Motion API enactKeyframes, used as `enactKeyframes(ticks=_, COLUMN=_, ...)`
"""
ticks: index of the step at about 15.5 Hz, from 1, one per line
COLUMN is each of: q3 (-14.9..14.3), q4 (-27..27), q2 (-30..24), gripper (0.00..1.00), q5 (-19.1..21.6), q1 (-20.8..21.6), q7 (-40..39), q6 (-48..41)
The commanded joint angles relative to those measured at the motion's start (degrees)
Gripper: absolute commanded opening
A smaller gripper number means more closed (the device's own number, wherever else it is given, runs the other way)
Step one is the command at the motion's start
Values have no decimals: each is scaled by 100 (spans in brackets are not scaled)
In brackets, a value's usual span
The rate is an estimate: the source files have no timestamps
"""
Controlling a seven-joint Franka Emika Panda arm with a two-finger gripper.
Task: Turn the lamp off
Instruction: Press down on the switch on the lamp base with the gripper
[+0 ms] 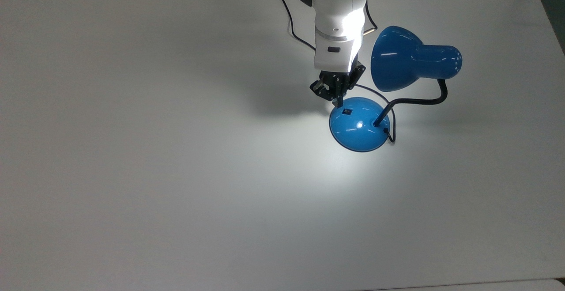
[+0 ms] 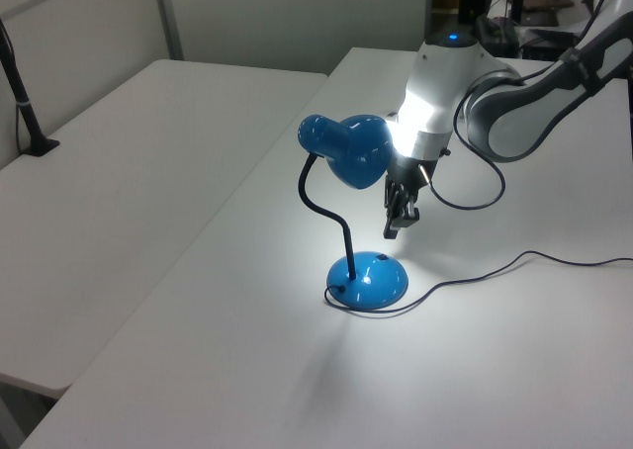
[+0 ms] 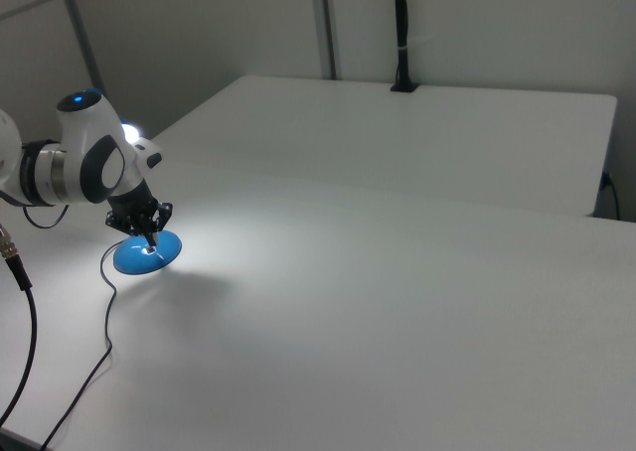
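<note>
While the blue desk lamp [image 1: 397, 88] shines on the white table [image 1: 154, 171], our task is unfinished: our gripper [image 1: 339, 103], fingers pinched together and empty, hovers just beside the base's small black switch [image 1: 347, 112], not yet pressed.

Lamp [image 1: 359, 123] stands on table [image 1: 176, 171], right of centre in top view; shade at upper right of base. Gripper [image 1: 338, 102] hangs just above base's upper-left edge.

White arm reaching down at a slant, wrist bent; black gripper [image 1: 339, 103] pointing downward, fingers [image 2: 392, 229] pressed together, holding nothing.
</note>
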Motion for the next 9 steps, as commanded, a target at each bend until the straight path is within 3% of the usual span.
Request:
enactKeyframes(ticks=1, q3=51, q4=-34, q2=150, gripper=0, q5=-15, q1=-19, q7=-143, q6=363)
enactKeyframes(ticks=9, q3=78, q4=-16, q2=308, gripper=0, q5=-24, q1=-28, q7=-143, q6=381)
